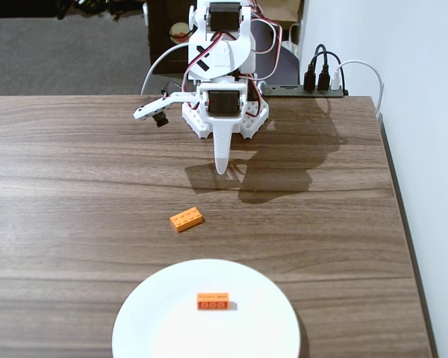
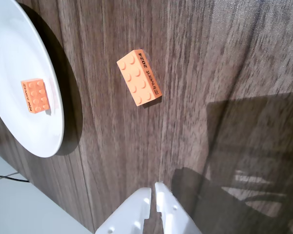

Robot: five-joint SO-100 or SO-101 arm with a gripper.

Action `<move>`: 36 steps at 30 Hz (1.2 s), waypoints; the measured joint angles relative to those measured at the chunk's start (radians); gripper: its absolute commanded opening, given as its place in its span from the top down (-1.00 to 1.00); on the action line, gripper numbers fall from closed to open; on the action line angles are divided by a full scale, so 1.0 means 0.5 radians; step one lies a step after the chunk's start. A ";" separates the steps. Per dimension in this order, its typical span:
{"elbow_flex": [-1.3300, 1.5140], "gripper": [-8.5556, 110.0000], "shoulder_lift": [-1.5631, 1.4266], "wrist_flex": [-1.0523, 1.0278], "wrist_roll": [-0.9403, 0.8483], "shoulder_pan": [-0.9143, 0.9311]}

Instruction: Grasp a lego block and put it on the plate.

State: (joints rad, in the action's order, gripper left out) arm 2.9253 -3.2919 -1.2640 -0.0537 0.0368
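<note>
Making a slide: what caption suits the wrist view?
Closed end effector above wooden table, lego block ahead, another brick on the plate.

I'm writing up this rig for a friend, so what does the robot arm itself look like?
The arm is white plastic with black motor blocks set into it and red, black and white cables looping around its upper part. Its gripper ends in smooth, tapered white fingers.
</note>
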 measured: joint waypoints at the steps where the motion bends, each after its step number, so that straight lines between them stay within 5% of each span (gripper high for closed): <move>1: 0.000 0.85 0.000 0.000 0.000 0.000; 36: 0.000 0.85 0.184 0.061 -0.107 0.006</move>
State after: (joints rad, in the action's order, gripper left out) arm 2.9253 -3.1999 -1.2333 -0.1074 0.0399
